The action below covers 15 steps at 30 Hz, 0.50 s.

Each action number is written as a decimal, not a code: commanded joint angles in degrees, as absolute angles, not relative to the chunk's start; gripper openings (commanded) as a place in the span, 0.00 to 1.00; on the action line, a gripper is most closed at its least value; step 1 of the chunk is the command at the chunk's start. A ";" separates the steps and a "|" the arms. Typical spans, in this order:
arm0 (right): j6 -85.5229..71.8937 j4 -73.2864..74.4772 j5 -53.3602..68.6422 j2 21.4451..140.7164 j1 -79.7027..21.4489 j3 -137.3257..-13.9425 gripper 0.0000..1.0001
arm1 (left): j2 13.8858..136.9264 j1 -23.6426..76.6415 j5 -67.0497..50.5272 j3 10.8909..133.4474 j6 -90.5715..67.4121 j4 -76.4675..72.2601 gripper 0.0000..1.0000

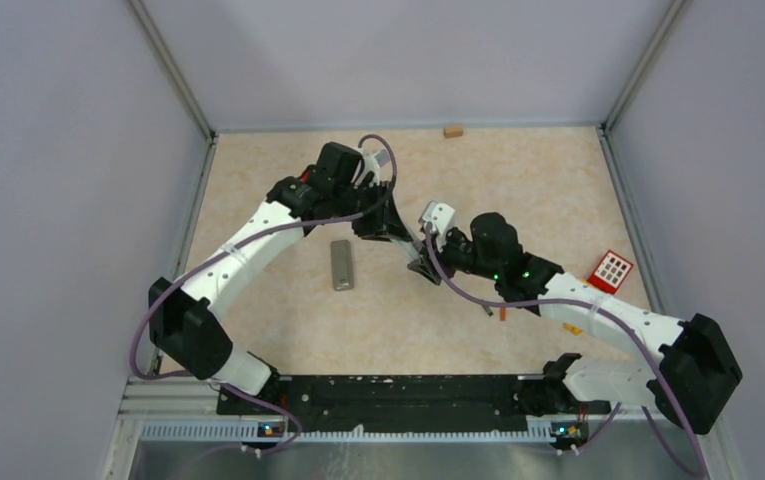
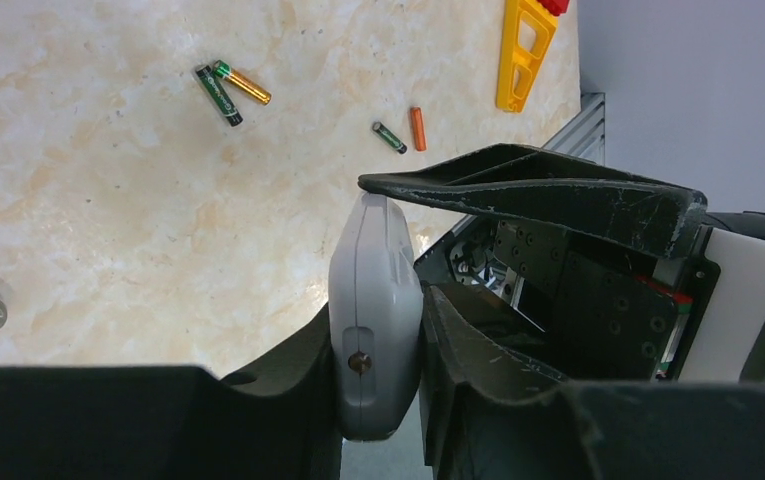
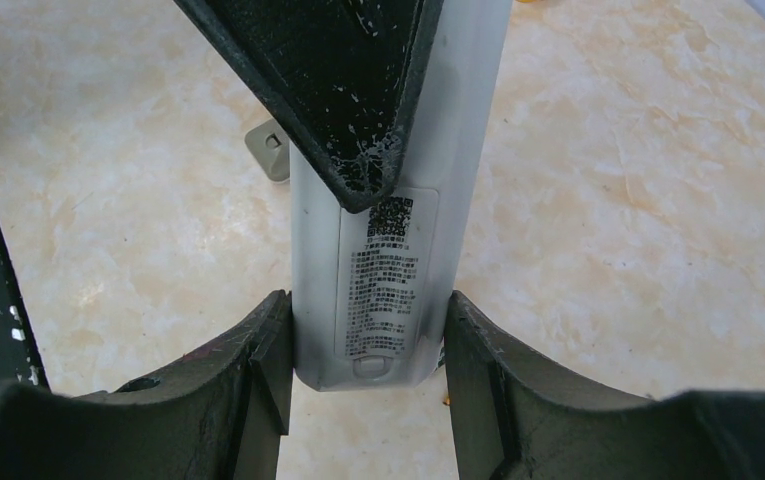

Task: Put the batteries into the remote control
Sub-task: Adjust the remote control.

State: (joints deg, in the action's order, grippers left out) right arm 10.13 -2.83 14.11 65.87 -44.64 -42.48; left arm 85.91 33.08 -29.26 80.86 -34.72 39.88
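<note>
Plastic meets plastic at mid-table: the remote control, a slim white bar with rounded corners and a printed label with a square code on its back, is held up over the table between both arms. The right fingers, matte black, scuffed and wedge-shaped, stand partly apart and clamp the remote's long edges near one end, both pressed flat against it. The left fingers, the same scratched black wedges, flank the other end without gripping it yet, and one of them lies across the label side in the right wrist view.

And the batteries? All four lie on the marbled beige table, well apart from the remote. A green-black one and a gold-orange one touch at one end in a V. Farther along, another green-black one sits just beside an orange one. A yellow toy frame lies past them near the table edge. A grey flat bar rests beside the left arm, and a red block with white squares sits by the right arm.
</note>
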 commanded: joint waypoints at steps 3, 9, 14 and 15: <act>12.37 -5.84 15.61 65.01 -45.72 -44.82 0.10 | 86.14 32.12 -30.98 81.89 -34.91 40.66 0.46; 12.97 -5.81 16.36 64.78 -45.73 -44.58 0.10 | 85.38 31.10 -30.63 81.56 -35.49 40.52 0.47; 13.48 -5.89 16.83 64.78 -45.74 -44.15 0.10 | 84.75 30.76 -30.86 80.40 -36.13 39.60 0.45; 13.60 -5.93 16.87 64.80 -45.73 -44.05 0.10 | 84.60 30.72 -31.03 80.01 -36.34 39.13 0.44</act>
State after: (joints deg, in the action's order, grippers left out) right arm 12.03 -2.76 14.98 65.87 -44.88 -42.48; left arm 86.04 31.20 -30.50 80.84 -35.66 41.17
